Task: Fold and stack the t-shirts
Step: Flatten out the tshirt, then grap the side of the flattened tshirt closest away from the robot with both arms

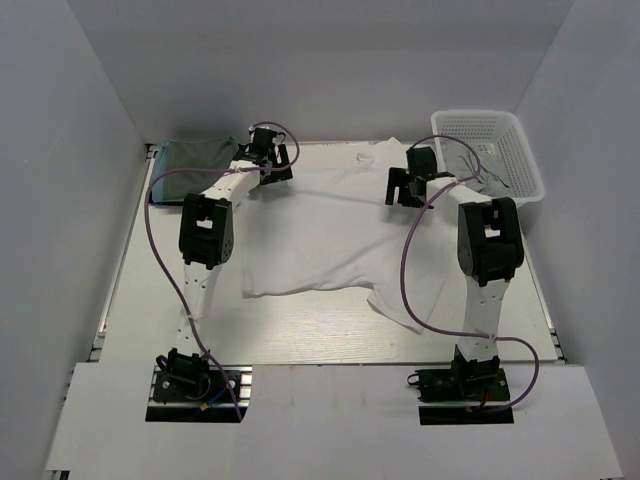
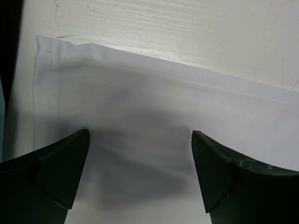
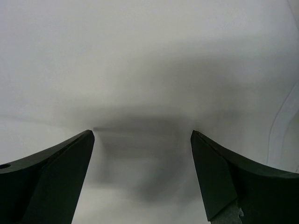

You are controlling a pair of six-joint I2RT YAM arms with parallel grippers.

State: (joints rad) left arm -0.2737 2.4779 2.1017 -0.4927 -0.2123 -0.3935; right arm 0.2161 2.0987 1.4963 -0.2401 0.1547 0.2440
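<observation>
A white t-shirt [image 1: 325, 235] lies spread flat on the white table. My left gripper [image 1: 270, 165] is open, low over the shirt's far left part; its wrist view shows the hemmed edge and corner of the shirt [image 2: 154, 107] just beyond the fingertips [image 2: 77, 154]. My right gripper [image 1: 405, 188] is open, low over the shirt's far right part; its wrist view shows only plain white cloth [image 3: 149, 70] between the fingers [image 3: 205, 158]. A folded grey-green t-shirt [image 1: 195, 165] lies at the table's far left corner.
A white plastic basket [image 1: 490, 150] with grey cloth inside stands at the far right, just beyond the right arm. White walls enclose the table on three sides. The shirt's lower right sleeve [image 1: 395, 305] lies flat near the right arm's base.
</observation>
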